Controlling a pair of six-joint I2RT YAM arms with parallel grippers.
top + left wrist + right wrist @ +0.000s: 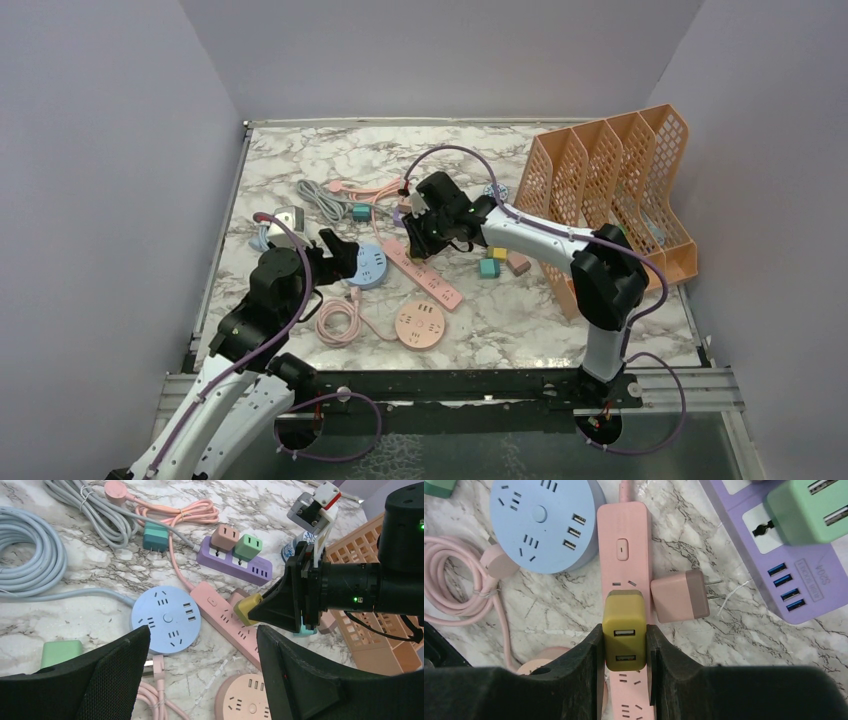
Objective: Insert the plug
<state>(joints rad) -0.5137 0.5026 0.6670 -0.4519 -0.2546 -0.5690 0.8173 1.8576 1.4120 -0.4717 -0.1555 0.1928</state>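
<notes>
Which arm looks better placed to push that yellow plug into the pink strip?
Right. The right claw grips the yellow plug directly over the pink strip; the left claw is open and empty.

left arm (265,295), right arm (532,231) – white links, black joints, purple cables; black end effector fingers (574,680).

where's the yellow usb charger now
The yellow usb charger is centre of the right wrist view, clamped in the right pincer over the pink power strip, a pink plug adapter beside it.
</notes>
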